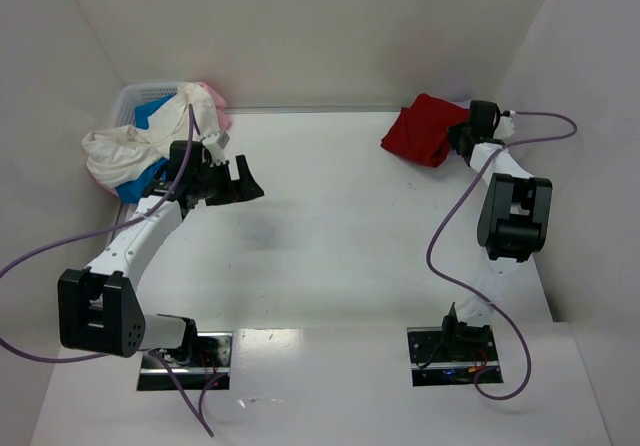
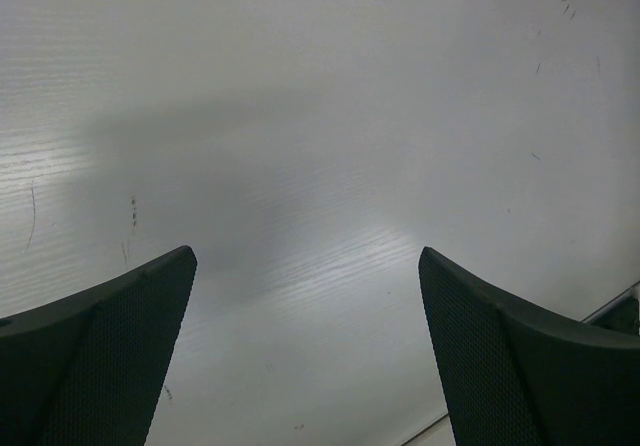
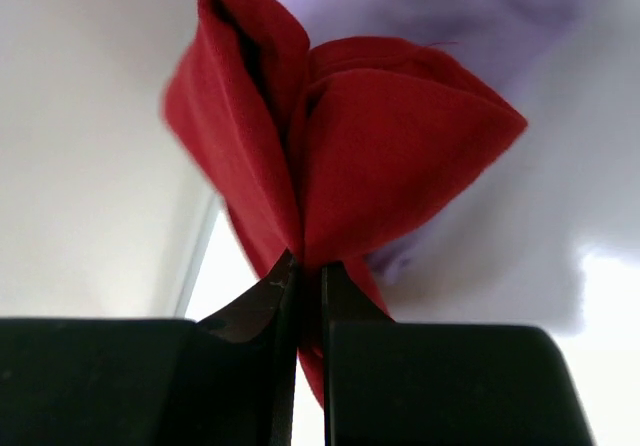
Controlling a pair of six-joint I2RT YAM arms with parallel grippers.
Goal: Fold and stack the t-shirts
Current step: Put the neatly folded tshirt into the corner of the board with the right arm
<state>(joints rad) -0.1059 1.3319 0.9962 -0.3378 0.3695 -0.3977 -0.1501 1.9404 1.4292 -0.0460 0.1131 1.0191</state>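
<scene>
My left arm leans in from its near base, its left gripper [image 1: 245,181] spread wide above the table [image 1: 330,226]. Farther out, my right arm stretches to the far right corner, where the right gripper [image 3: 308,266] is pinched on the bunched red shirt [image 1: 422,129]. A cream shirt [image 1: 120,151] drapes over the far-left basket [image 1: 135,96].

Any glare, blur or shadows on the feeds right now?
Top external: sharp, glare on the near table. Left wrist: soft shadow beyond the open left claw. Right wrist: red shirt slightly blurred, lavender cloth behind out of focus.
</scene>
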